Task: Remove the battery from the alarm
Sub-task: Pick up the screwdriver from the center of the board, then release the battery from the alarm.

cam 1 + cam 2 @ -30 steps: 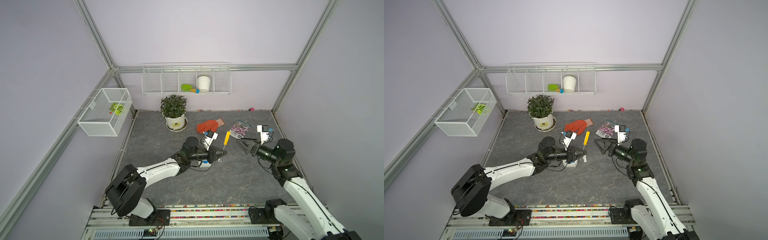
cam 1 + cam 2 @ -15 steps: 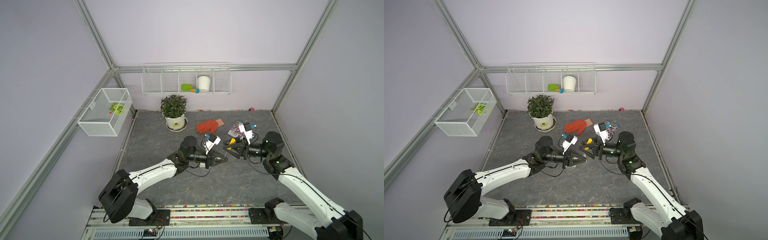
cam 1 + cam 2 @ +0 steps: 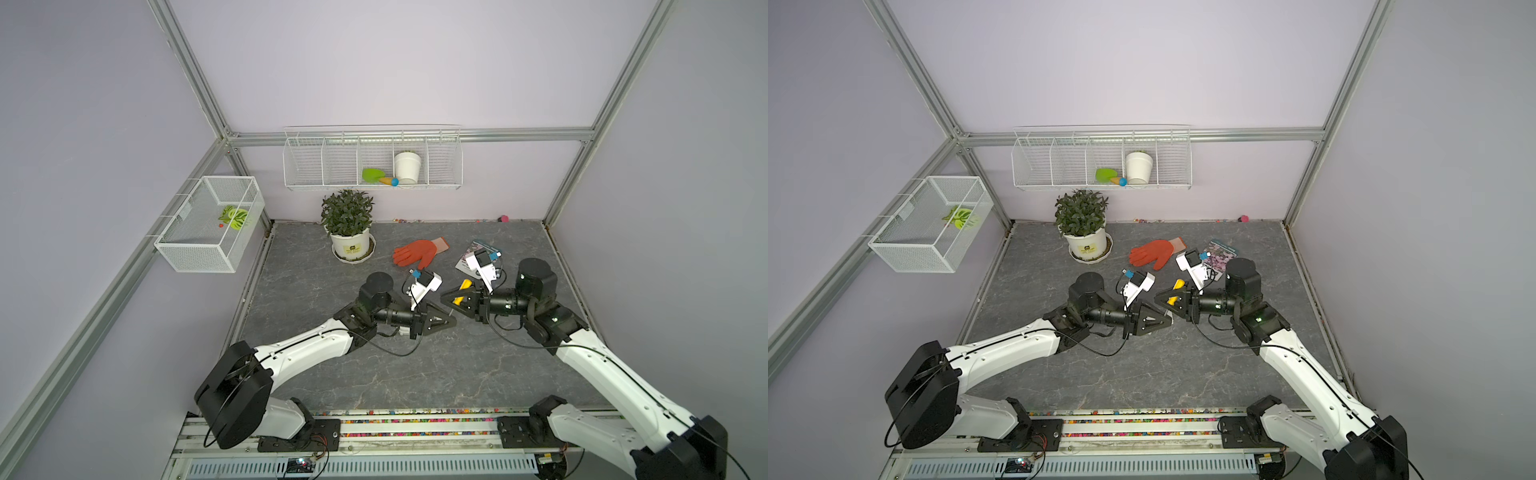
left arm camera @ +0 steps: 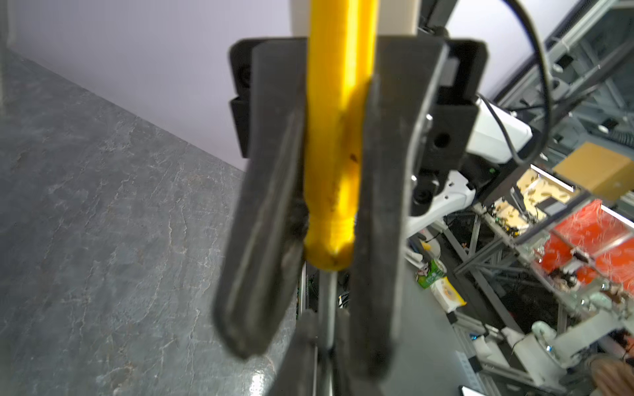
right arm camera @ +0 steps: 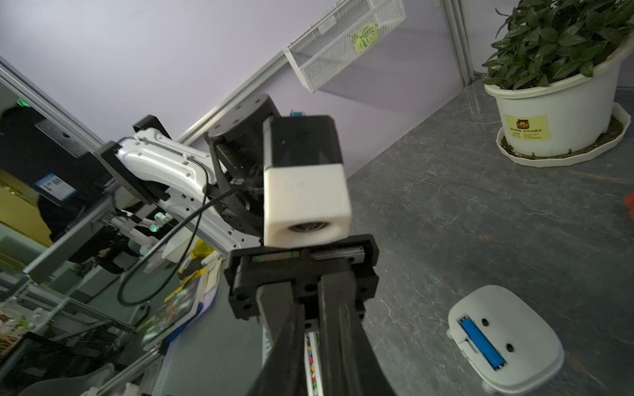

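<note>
The right gripper (image 3: 446,296) is clamping the yellow handle of a screwdriver (image 4: 338,137). In the left wrist view its two dark fingers (image 4: 264,240) are pressing against opposite sides of the handle. The left gripper (image 3: 451,321) is facing it almost tip to tip above the grey table (image 5: 480,205). Its jaws are standing narrowly parted, with the tool's metal shaft running between them. That area is blurred, so it cannot be told whether they are touching the shaft.

The alarm (image 5: 504,339) is lying face down on the table with its back upward. The battery (image 5: 482,344) is sitting in the rectangular recess in the alarm's back. In the right wrist view, neither gripper is touching the alarm.
</note>
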`<state>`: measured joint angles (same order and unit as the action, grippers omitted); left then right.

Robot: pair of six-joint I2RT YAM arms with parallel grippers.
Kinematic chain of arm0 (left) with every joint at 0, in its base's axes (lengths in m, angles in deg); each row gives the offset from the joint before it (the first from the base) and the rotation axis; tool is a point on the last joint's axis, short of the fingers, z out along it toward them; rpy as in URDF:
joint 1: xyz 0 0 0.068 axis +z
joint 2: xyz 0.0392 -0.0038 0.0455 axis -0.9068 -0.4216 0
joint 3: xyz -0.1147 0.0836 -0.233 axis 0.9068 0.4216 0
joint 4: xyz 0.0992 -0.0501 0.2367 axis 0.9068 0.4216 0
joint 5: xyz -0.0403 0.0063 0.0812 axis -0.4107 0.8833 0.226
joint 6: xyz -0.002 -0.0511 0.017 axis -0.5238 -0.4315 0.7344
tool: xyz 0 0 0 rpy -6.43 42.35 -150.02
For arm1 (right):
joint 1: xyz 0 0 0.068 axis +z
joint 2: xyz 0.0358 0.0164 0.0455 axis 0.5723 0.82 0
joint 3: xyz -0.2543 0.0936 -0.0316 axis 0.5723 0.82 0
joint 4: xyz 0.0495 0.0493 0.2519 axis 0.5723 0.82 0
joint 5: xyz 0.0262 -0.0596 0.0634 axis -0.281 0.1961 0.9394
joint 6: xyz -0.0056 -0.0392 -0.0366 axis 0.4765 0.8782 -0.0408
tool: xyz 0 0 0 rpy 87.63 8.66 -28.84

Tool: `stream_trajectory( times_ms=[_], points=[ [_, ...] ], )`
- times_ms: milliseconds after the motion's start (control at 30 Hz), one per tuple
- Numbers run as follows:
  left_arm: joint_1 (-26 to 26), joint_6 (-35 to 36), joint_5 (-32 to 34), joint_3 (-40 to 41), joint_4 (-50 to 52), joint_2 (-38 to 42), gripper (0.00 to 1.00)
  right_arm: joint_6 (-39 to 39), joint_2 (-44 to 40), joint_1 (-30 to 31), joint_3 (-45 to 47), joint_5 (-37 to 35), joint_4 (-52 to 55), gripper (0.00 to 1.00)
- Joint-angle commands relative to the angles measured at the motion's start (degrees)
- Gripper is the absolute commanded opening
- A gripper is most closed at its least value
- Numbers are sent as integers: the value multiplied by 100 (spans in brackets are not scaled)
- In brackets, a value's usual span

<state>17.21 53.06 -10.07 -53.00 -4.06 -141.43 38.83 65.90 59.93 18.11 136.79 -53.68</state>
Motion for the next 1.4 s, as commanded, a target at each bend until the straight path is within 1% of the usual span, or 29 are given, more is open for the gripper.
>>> stream_trajectory(
  times_ms=[0, 33, 67, 100, 167, 233, 300, 333, 400, 500, 567, 667, 800, 1000, 1200, 1367],
  points=[
    [354, -305, 901, 409, 154, 514, 43, 275, -119, 28, 55, -1137, 47, 0],
    [441, -384, 1184, 556, 305, 677, 48, 221, -115, 35, 145, -1431, -193, 0],
    [528, -512, 1766, 698, 607, 905, 53, 141, -109, 68, 255, -1827, -434, 0],
    [569, -590, 2402, 836, 995, 1139, 60, 33, -106, 176, 326, -2513, -457, 0],
    [600, -616, 3421, 1079, 1568, 1500, 70, 12, -167, 568, 548, -3805, -628, 0],
    [644, -752, 4158, 1136, 2213, 1662, 73, 10, -172, 1096, 700, -5243, -705, 0],
    [664, -878, 4581, 1056, 2846, 1552, 73, -103, -43, 1575, 790, -6446, -786, 0],
    [672, -930, 4672, 1009, 3043, 1441, 73, -206, 63, 1730, 810, -6865, -812, 0],
    [680, -1049, 4769, 861, 3394, 1054, 71, -368, 348, 2002, 819, -7514, -955, 0],
    [675, -1127, 4734, 599, 3636, 422, 68, -502, 791, 2309, 764, -8215, -1146, 0],
    [673, -1108, 4599, 370, 3718, 27, 66, -634, 1084, 2434, 739, -8394, -1351, 0],
    [679, -1003, 4309, 51, 3654, -499, 61, -769, 1471, 2503, 657, -8360, -1589, 0],
    [673, -915, 4129, -190, 3643, -883, 55, -922, 1815, 2526, 524, -8302, -1594, 0],
    [674, -890, 3978, -124, 3589, -1025, 46, -1120, 2170, 2549, 518, -8052, -1791, 0],
    [673, -901, 3988, -27, 3565, -1095, 42, -1247, 2467, 2596, 417, -7880, -1849, 0],
    [675, -917, 4087, -45, 3600, -1201, 38, -1228, 2592, 2675, 406, -7949, -1843, 0]
  ],
)
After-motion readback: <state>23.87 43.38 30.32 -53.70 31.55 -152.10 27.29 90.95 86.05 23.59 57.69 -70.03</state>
